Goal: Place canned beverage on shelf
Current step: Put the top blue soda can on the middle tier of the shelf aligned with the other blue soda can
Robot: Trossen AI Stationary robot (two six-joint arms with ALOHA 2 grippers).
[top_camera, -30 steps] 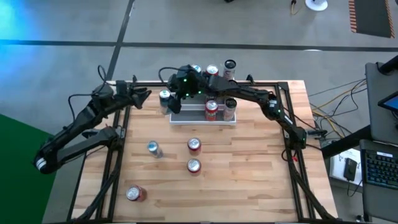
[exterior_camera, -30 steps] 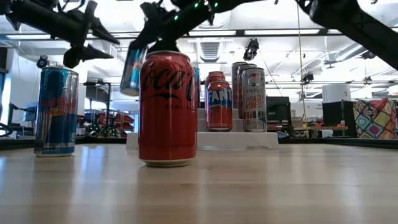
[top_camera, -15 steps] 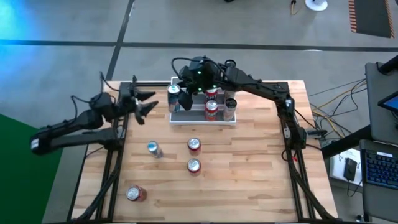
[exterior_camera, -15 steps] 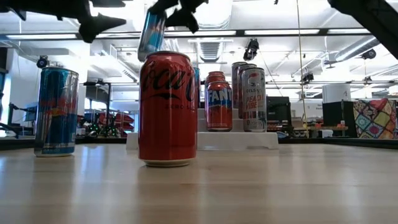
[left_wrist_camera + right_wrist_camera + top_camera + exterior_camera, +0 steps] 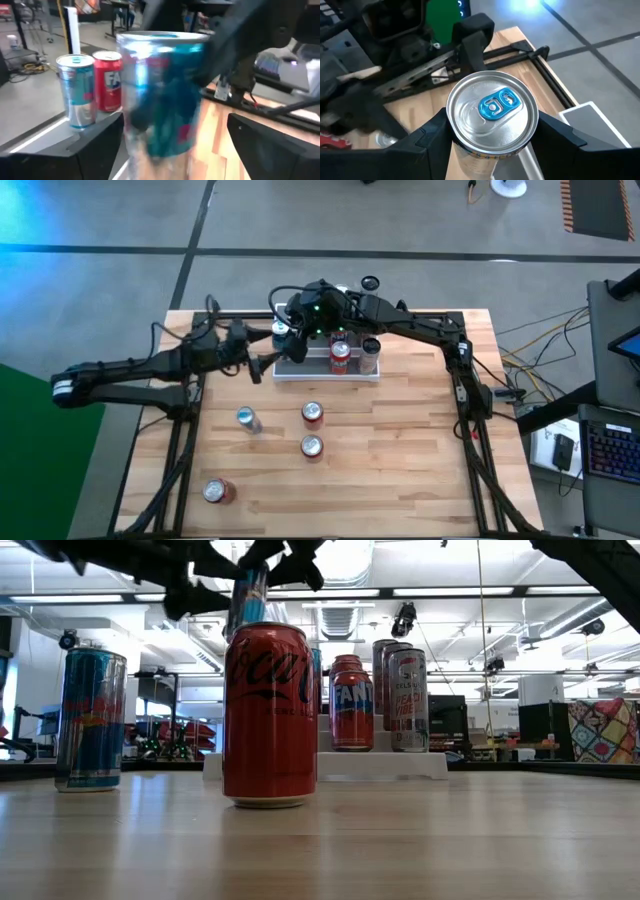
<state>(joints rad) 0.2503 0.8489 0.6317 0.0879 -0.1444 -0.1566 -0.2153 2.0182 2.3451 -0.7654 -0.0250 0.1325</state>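
My right gripper [image 5: 290, 335] is shut on a blue-and-silver can [image 5: 492, 107], held high over the left end of the shelf [image 5: 300, 370], a white tiered rack. The can also shows in the low view [image 5: 248, 598] and, blurred, in the left wrist view [image 5: 162, 95]. My left gripper [image 5: 266, 362] is open, just left of the can and pointing at it. Its fingers [image 5: 100, 150] stand apart in front of the can, and I see no touch. A red can [image 5: 340, 355] and a dark can [image 5: 370, 350] stand on the shelf's steps. My right gripper pinches the can's upper wall just under the rim [image 5: 454, 137] between its two fingers, one on each opposite side. The fingers come from above and point slantwise. The can hangs about upright, top up, lifted clear of table and shelf.
Loose on the table stand a blue can [image 5: 247, 418] and two red cans [image 5: 313, 413] [image 5: 311, 446]; another red can [image 5: 217, 491] is near the front left. In the low view a red cola can [image 5: 268, 715] and a blue can [image 5: 90, 720] stand close to the camera.
My right gripper has lifted the blue can and carried it a little toward the table's right, over the shelf's left end, then held about still. My left gripper, open throughout, has reached toward the table's right, up to the held can.
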